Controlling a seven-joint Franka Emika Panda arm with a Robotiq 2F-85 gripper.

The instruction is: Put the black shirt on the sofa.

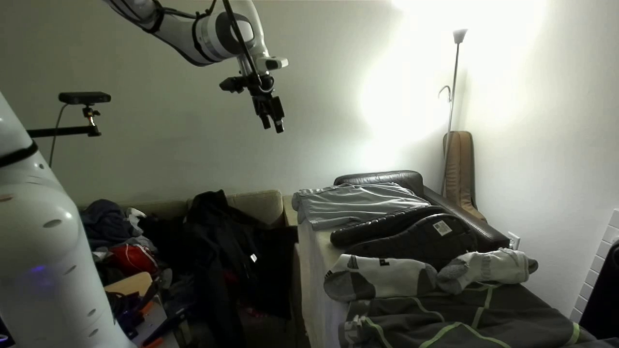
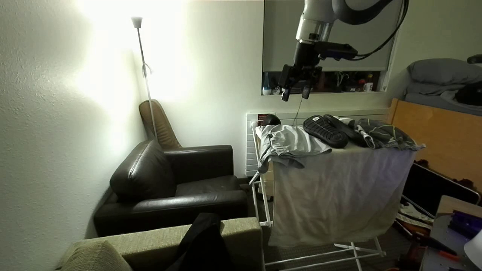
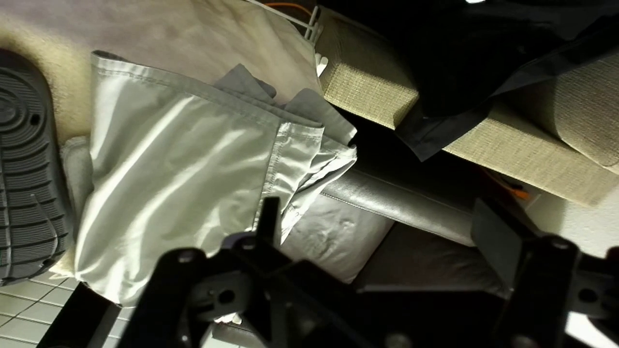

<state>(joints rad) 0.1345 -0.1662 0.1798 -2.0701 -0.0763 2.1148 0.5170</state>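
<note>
The black shirt lies limp over the sofa, draped across its backrest and spilling down the front. The shirt's lower folds merge with dark clothes and shadow. In an exterior view, part of the shirt hangs over the edge of the olive-grey sofa. The wrist view shows the shirt across the sofa at upper right, with a corner hanging over the edge. My gripper is open and empty, high in the air near the drying rack; it also shows open in an exterior view and the wrist view.
A sheet-covered drying rack stands beside the sofa, bearing grey shorts, black slippers, white-grey socks and dark trousers. A dark leather armchair, a floor lamp and a clothes pile are nearby.
</note>
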